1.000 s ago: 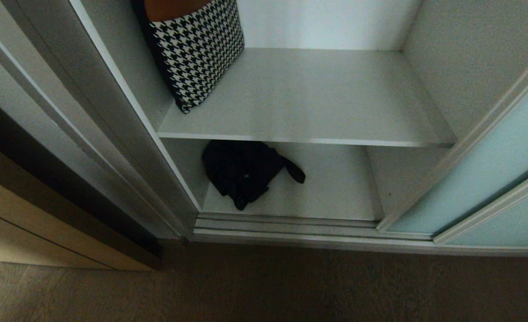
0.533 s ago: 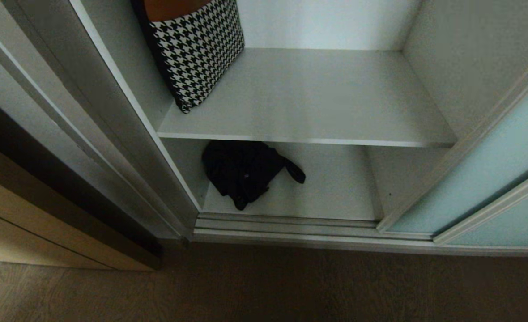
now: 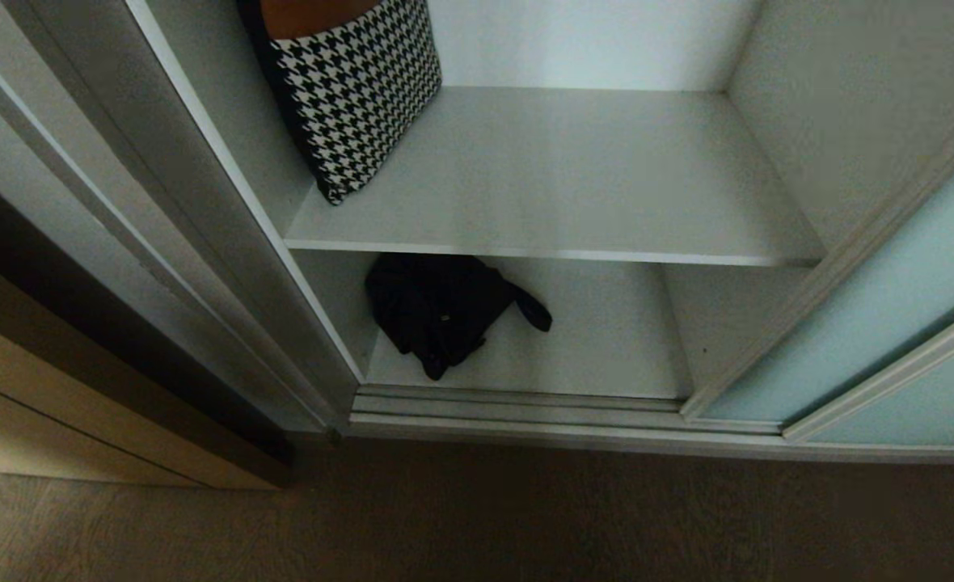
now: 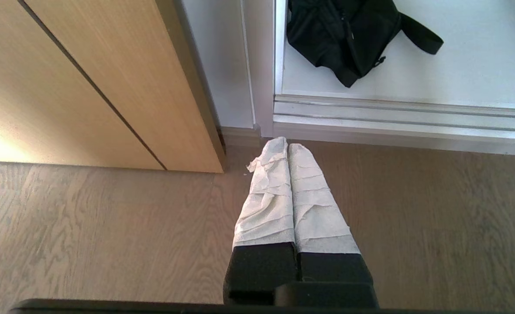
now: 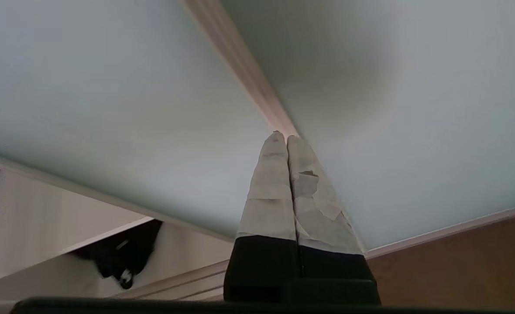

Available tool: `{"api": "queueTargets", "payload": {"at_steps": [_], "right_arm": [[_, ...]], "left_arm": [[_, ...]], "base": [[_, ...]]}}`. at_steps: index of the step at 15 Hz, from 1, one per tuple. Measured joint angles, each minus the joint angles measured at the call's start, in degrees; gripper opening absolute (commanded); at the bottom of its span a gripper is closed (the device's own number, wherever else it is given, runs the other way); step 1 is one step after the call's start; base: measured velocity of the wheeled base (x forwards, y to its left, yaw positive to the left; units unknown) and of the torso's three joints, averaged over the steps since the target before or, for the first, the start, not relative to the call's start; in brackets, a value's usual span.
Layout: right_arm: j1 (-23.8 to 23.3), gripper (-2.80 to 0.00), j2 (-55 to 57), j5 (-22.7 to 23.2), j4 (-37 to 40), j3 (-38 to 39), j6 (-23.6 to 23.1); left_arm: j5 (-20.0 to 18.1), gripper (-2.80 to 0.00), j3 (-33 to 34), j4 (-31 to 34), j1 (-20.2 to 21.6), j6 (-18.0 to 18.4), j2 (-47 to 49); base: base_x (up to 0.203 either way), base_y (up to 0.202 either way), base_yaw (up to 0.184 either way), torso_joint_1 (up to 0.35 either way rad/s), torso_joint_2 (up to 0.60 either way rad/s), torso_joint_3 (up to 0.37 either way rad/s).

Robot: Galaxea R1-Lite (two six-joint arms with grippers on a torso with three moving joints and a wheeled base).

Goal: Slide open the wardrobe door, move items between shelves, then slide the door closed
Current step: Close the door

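The sliding wardrobe door [image 3: 889, 323] of pale teal glass stands slid to the right, leaving the wardrobe open. On the upper shelf [image 3: 566, 178] a houndstooth piece [image 3: 356, 97] leans against the left wall. A black fabric bag [image 3: 436, 311] lies on the lower shelf [image 3: 606, 339], at its left. Neither gripper shows in the head view. My right gripper [image 5: 282, 137] is shut and empty, its tips close to a silver frame bar [image 5: 248, 74] of the door [image 5: 109, 87]. My left gripper [image 4: 287, 146] is shut and empty, hanging over the floor before the bag [image 4: 349, 39].
A tan wooden panel [image 3: 40, 404] stands left of the wardrobe. The silver door track [image 3: 525, 408] runs along the wardrobe's foot, with brown wooden floor [image 3: 525, 517] in front of it. The upper shelf's middle and right side are bare.
The teal door's edge has slipped slightly to the right, baring the upper shelf's right corner. The bag and the houndstooth piece have not moved.
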Motion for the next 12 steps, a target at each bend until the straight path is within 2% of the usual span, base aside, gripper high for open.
{"api": "queueTargets", "payload": {"at_steps": [5, 10, 12], "right_arm": [[2.3, -2.80, 3.0, -0.7, -3.2, -1.3, -0.1], [2.4, -2.80, 5.6, -0.9, -3.7, -1.7, -0.1], [2.5, -2.80, 7.0, -0.9, -6.6, -1.7, -0.2]], "left_arm": [[0.0, -2.80, 0.0, 0.0, 0.0, 0.0, 0.0], [0.0, -2.80, 0.0, 0.0, 0.0, 0.0, 0.0], [0.0, -2.80, 0.0, 0.0, 0.0, 0.0, 0.0]], "base": [[0.000, 0.000, 0.000, 0.000, 0.00, 0.000], [0.000, 0.000, 0.000, 0.000, 0.00, 0.000], [0.000, 0.000, 0.000, 0.000, 0.00, 0.000]]}}
